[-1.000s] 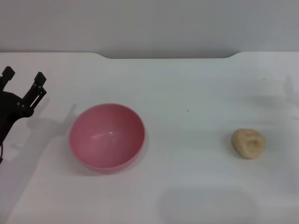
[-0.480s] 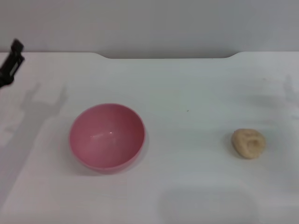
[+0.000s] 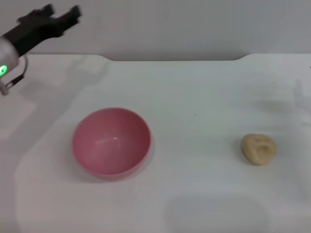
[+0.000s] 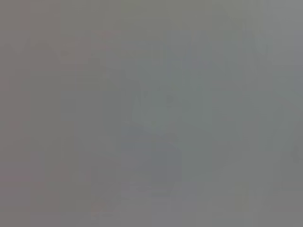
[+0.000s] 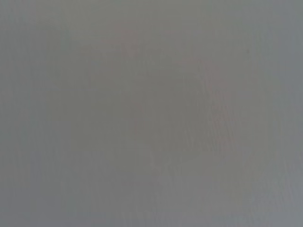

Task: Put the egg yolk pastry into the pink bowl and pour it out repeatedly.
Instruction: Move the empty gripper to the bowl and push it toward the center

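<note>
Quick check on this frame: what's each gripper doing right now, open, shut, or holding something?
Left gripper: open, holding nothing, raised at the far left, away from the pink bowl.
Right gripper: not in view; the egg yolk pastry lies untouched on the table.

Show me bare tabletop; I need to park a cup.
Widest free patch: between the deep pink plastic bowl and the small beige dented pastry. The near edge is bare too. The left tool hovers over the far left corner.
</note>
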Motion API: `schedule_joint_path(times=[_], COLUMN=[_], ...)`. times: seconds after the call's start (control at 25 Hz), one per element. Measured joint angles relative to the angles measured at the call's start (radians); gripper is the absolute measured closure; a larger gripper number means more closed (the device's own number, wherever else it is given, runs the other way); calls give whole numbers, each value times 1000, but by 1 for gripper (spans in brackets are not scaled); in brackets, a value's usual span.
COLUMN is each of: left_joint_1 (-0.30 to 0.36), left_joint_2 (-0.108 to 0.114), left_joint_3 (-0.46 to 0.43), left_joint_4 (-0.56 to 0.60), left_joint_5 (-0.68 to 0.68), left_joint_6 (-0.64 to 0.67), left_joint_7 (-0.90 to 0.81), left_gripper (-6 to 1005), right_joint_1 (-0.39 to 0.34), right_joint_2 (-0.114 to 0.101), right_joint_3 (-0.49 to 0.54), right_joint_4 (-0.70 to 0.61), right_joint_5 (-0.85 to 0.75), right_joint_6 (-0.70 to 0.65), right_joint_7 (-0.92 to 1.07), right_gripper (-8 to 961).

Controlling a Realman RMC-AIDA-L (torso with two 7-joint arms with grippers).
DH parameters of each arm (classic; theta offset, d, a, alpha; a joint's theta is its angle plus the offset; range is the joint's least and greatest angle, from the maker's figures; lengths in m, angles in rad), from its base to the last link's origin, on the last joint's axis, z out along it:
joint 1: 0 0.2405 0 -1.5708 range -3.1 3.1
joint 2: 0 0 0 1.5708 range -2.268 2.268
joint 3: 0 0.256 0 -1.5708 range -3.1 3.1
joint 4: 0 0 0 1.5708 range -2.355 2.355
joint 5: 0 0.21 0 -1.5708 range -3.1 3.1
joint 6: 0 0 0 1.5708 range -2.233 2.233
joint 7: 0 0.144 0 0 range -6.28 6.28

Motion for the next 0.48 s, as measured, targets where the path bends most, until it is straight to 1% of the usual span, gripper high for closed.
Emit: schedule_joint_path(times=[0.04, 0.12, 0.2, 0.28, 0.32, 0.36, 0.4, 0.44, 0.48], left_joint_1=[0, -6, -29, -52, -68, -77, -88, -97, -100], left_joint_2=[12, 29, 48, 54, 54, 49, 39, 20, 4], left_joint_3=[32, 61, 51, 18, -16, -43, -82, -134, -165], left_joint_4=[52, 135, 229, 300, 349, 383, 428, 486, 526], left_joint_5=[92, 290, 617, 866, 1016, 1100, 1193, 1284, 1329], left_joint_6=[-25, -29, 51, 170, 266, 330, 410, 508, 577], left_joint_7=[-101, -313, -658, -888, -1037, -1108, -1199, -1276, -1309], left_gripper=[198, 198, 199, 199, 199, 199, 199, 199, 200], right_joint_1=[2, 6, 9, 12, 13, 15, 18, 21, 24], right_joint_2=[0, -1, -1, -1, -2, -3, -4, -4, -5], right_joint_3=[0, 0, 0, 0, 0, 0, 0, 0, 0], right_joint_4=[2, 4, 4, 1, -1, -3, -5, -7, -10], right_joint_5=[-1, -1, -1, -1, 0, 0, 1, 1, 1], right_joint_6=[0, 0, 2, 7, 9, 10, 10, 11, 11], right_joint_7=[0, 0, 0, 0, 0, 0, 0, 0, -3], right_gripper=[415, 415, 415, 415, 415, 415, 415, 415, 415])
